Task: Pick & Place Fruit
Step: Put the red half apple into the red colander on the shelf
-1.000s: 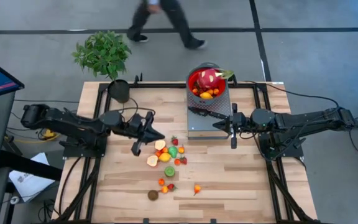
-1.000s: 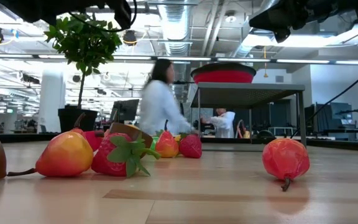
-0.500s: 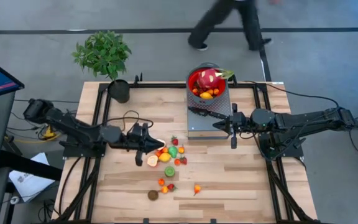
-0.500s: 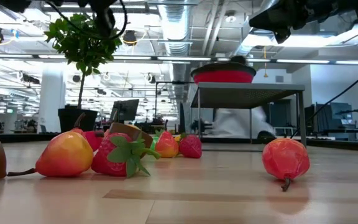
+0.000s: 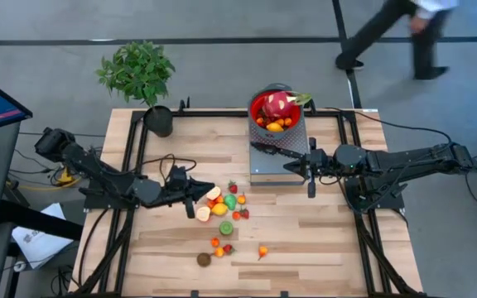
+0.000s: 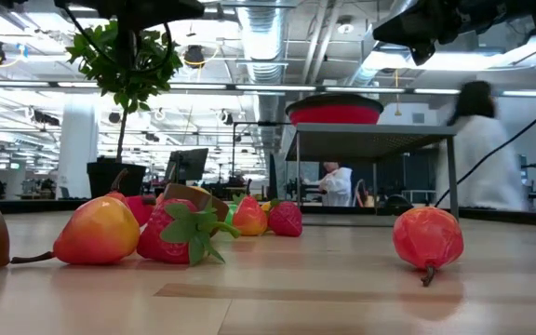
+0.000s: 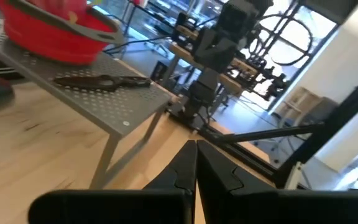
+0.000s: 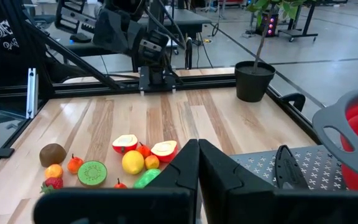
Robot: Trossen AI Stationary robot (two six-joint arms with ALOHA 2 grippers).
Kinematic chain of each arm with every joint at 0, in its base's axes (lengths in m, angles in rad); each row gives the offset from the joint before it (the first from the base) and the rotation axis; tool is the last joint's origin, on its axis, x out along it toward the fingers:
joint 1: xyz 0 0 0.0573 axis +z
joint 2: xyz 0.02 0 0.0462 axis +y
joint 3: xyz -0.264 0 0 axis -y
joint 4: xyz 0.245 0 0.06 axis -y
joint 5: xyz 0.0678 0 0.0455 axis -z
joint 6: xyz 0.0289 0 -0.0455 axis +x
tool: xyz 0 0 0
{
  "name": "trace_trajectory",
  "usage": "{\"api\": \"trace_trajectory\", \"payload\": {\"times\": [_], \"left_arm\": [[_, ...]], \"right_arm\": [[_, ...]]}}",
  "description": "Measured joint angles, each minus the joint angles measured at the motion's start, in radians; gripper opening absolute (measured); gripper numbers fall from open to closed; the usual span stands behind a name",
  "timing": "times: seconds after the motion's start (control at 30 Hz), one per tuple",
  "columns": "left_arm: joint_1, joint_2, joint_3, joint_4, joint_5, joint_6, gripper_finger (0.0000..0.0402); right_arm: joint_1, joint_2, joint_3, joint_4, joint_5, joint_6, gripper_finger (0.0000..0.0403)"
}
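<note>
Small toy fruits (image 5: 222, 203) lie in a loose cluster on the wooden table's middle, and a few more (image 5: 218, 246) lie nearer the front edge. The low view shows them close up (image 6: 170, 233). A pink-red dragon fruit (image 5: 277, 104) lies in the red bowl (image 5: 259, 106) with other small fruit. My left gripper (image 5: 191, 204) is shut and holds nothing, hovering just left of the cluster; its fingers meet in the left wrist view (image 7: 196, 163). Over the grey stand's near edge, my right gripper (image 5: 309, 171) is shut with nothing in it (image 8: 197, 163).
The bowl stands on a grey perforated stand (image 5: 265, 168), with a black-handled knife (image 5: 280, 151) beside it. A potted plant (image 5: 159, 120) stands at the far left corner. A black frame rail (image 5: 247, 113) runs along the table's far edge. A person (image 5: 396, 25) walks beyond the far edge.
My left gripper has sunk a little beside the cluster's left and rolled about its own axis, staying shut. The fruit has not moved. A person has walked from left to right beyond the far edge.
</note>
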Motion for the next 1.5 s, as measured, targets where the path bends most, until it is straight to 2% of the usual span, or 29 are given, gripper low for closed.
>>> {"api": "trace_trajectory", "payload": {"times": [0.13, 0.23, 0.37, 0.47, 0.73, 0.87, 0.97, 1.07, 1.2, 1.3, 1.5], "left_arm": [[-0.034, 0.071, 0.056, 0.001, -0.064, -0.001, 0.0001], [-0.042, 0.130, 0.101, -0.001, -0.074, -0.005, 0.0001], [-0.042, 0.182, 0.136, -0.026, -0.116, -0.085, 0.0001], [-0.040, 0.216, 0.164, -0.114, -0.152, -0.164, 0.0001], [-0.039, 0.305, 0.268, -0.179, -0.168, -0.255, 0.0001], [-0.036, 0.324, 0.300, -0.213, -0.180, -0.273, 0.0001], [-0.033, 0.323, 0.312, -0.297, -0.180, -0.322, 0.0001], [-0.021, 0.323, 0.324, -0.437, -0.148, -0.418, 0.0001], [0.032, 0.323, 0.362, -0.677, -0.002, -0.554, 0.0001], [0.074, 0.323, 0.392, -0.798, 0.067, -0.576, 0.0001], [0.129, 0.323, 0.417, -0.948, 0.126, -0.596, 0.0001]], "right_arm": [[0.000, 0.005, 0.000, 0.000, 0.000, 0.000, 0.0003], [0.000, 0.017, 0.000, 0.000, 0.000, 0.000, 0.0003], [-0.001, 0.054, 0.000, 0.003, 0.000, -0.006, 0.0003], [-0.003, 0.091, 0.000, 0.010, 0.000, -0.008, 0.0003], [-0.003, 0.183, 0.001, 0.116, 0.000, -0.019, 0.0003], [-0.003, 0.176, 0.000, 0.122, 0.000, -0.034, 0.0003], [-0.002, 0.142, 0.000, 0.117, 0.000, -0.036, 0.0003], [-0.002, 0.106, 0.000, 0.118, 0.000, -0.037, 0.0003], [-0.002, 0.075, 0.000, 0.117, 0.000, -0.035, 0.0003], [0.003, 0.069, 0.000, 0.114, 0.000, -0.007, 0.0003], [0.014, 0.070, 0.000, 0.079, 0.000, 0.002, 0.0003]]}}
